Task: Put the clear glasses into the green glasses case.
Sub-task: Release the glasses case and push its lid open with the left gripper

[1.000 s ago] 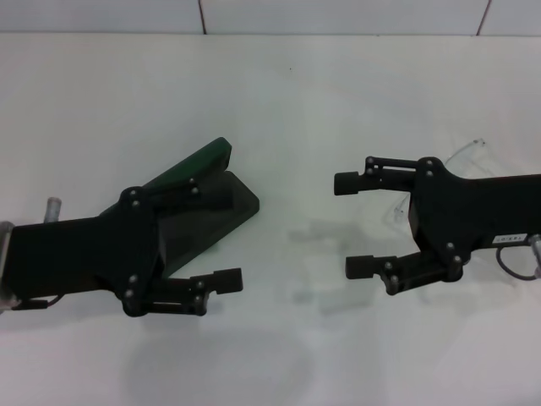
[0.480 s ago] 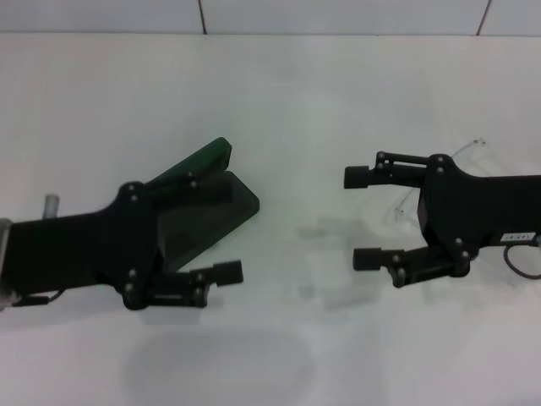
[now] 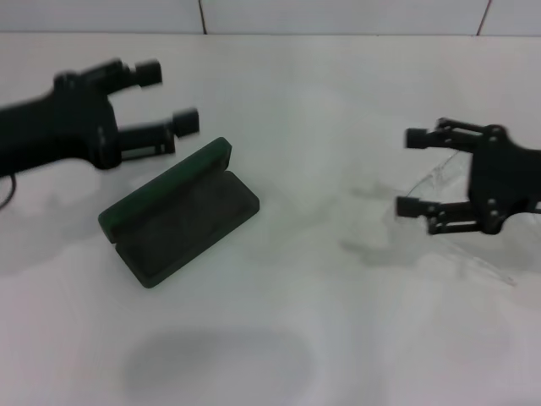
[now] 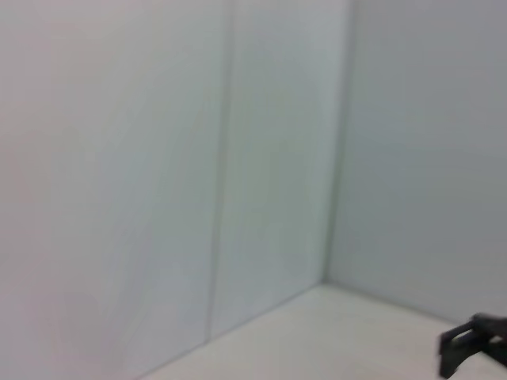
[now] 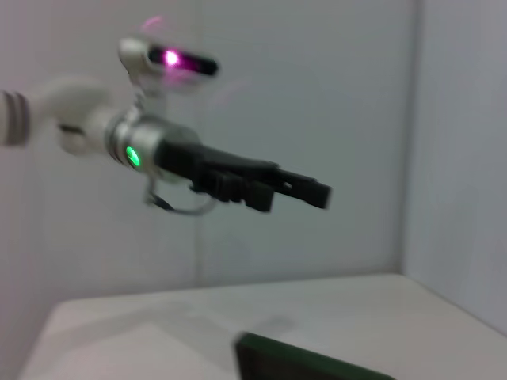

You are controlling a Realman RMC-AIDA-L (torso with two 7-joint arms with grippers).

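Green glasses case [image 3: 182,216] sits open on the counter [image 3: 321,110] left of centre, lid up on the far-left side, long axis diagonal from near-left to far-right. Left gripper [image 3: 165,97] is raised above and behind it, fingers spread, holding nothing. Right gripper [image 3: 414,173] is raised at the right, fingers spread, empty. Clear glasses [image 3: 439,182] lie on the counter under and behind it, one temple trailing toward near-right; exact heading hard to read.

Risks, my read: transparent frame is easy to misjudge, so the fingers could close on air or pinch one temple and let it swing. Glasses' axis must match the case's diagonal or a temple catches the rim.
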